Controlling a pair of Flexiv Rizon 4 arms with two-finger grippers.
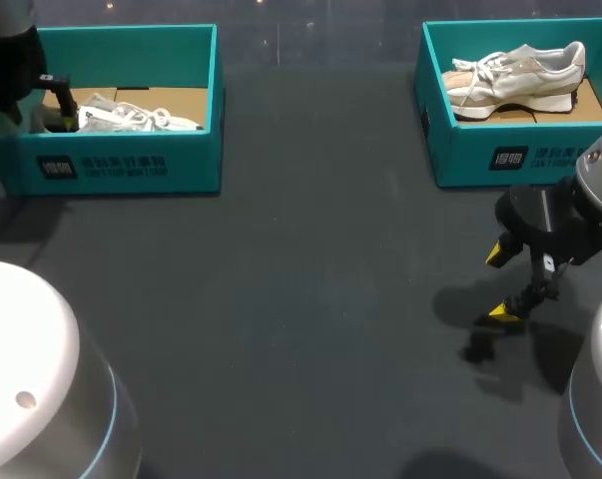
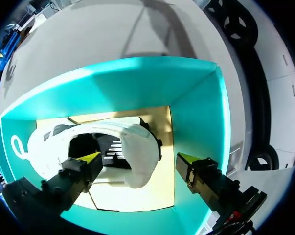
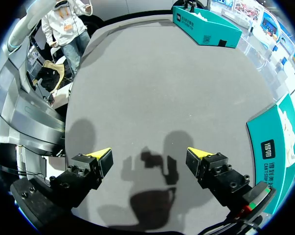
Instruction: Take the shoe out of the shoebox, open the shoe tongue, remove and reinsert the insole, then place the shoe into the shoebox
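Left hand [image 2: 139, 164] spread over shoe [image 2: 54, 142]; shoebox [image 2: 196, 117] walls close.

I see a dark grey table [image 1: 281, 319]. Light makes dark shadows [image 1: 475, 304] on it under my right tool [image 1: 499, 282].

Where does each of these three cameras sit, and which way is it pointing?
Head view: fixed above and behind, looking down on the table; left arm at the left shoebox, right end effector near the right shoebox.
Left wrist view: on the left wrist, looking into the left shoebox at the white shoe; left end effector open.
Right wrist view: on the right wrist, looking down at the table; right end effector open.
Shared: head and right wrist views both show both shoeboxes.
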